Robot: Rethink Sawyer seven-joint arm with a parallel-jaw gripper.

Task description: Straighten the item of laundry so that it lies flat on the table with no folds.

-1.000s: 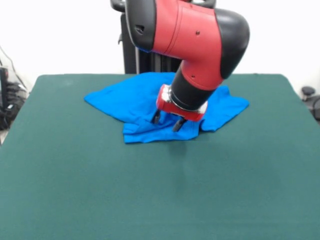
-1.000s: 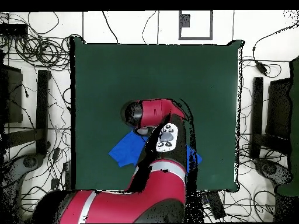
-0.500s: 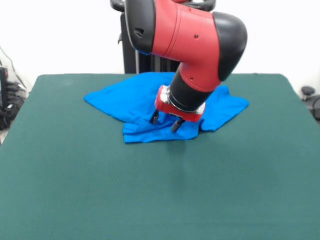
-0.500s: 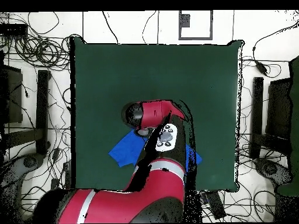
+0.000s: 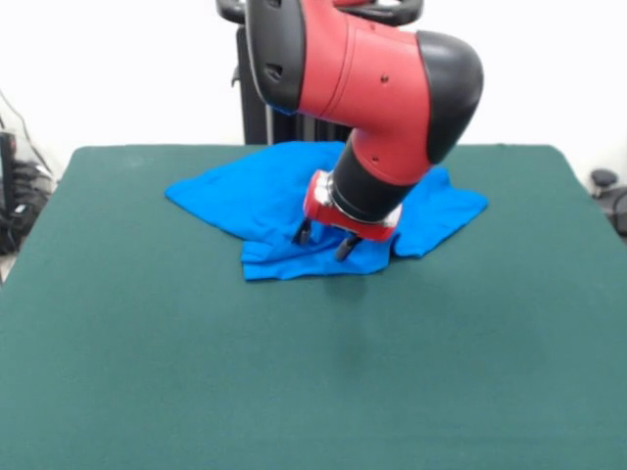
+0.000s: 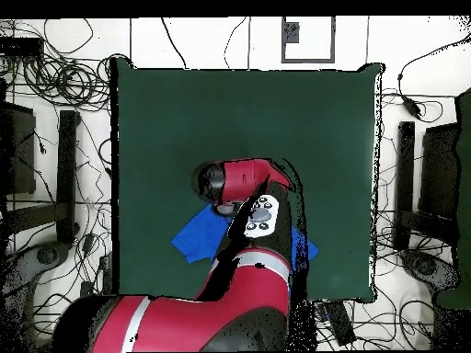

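Note:
The bright blue T-shirt (image 5: 257, 201) lies crumpled on the far part of the dark green table (image 5: 313, 372), with folded layers along its near edge. In the overhead view only two parts of the shirt (image 6: 198, 236) show beside the arm. My gripper (image 5: 322, 238) hangs over the shirt's near middle, its two dark fingers apart and pointing down just above the cloth. It holds nothing. The red and black arm hides the shirt's centre in both views.
The robot's black pedestal (image 5: 265, 108) stands behind the table's far edge. Cables (image 6: 55, 83) and dark stands (image 6: 66, 175) lie on the floor around the table in the overhead view.
The arm and gripper have shifted very slightly to the left and a little lower over the shirt. The shirt has not moved.

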